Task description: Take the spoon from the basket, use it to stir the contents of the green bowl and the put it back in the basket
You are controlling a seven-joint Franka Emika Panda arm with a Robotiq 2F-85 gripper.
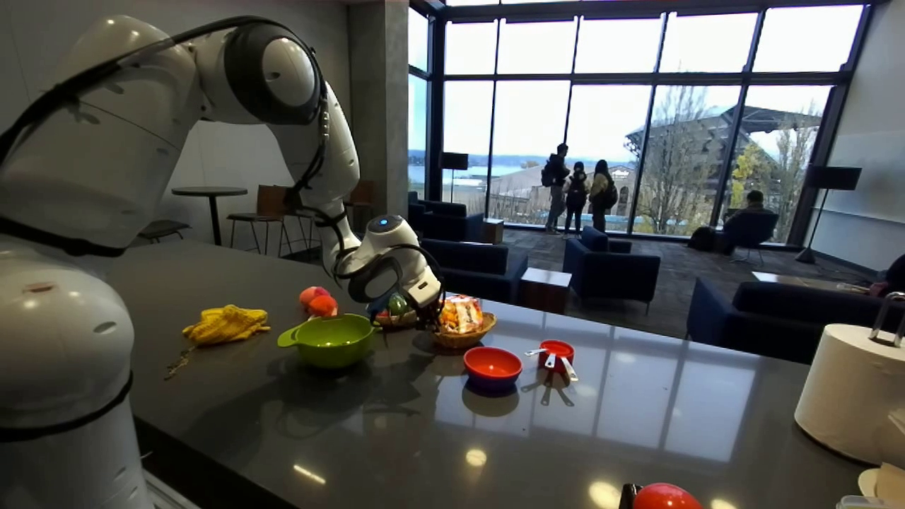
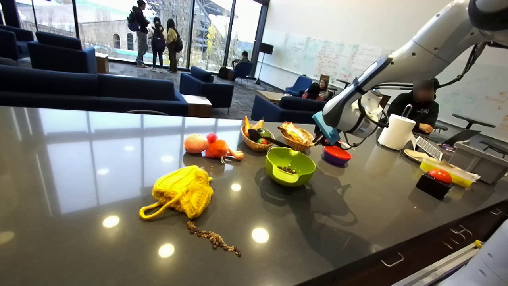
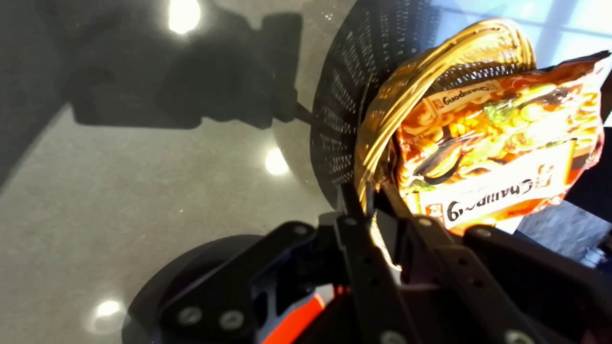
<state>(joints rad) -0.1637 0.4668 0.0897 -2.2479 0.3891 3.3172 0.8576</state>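
"What lay leftmost on the surface in an exterior view?"

"A yellow knitted bag, with a trail of small brown pieces just beside it."

"Where was the black spoon?"

"Its head lay in the wicker basket of produce. The handle slanted right, toward the green bowl; I couldn't tell whether the two touched."

"Anything in that bowl?"

"Some brown bits at the bottom."

"And the pincer?"

"Beyond the bowl and a little to the right, closing on the rim of the noodle basket. In the wrist view one finger stood on each side of that rim, and a Champong packet leaned inside."

"Farther right?"

"A small red bowl, a paper-towel roll, then a red button on a black box."
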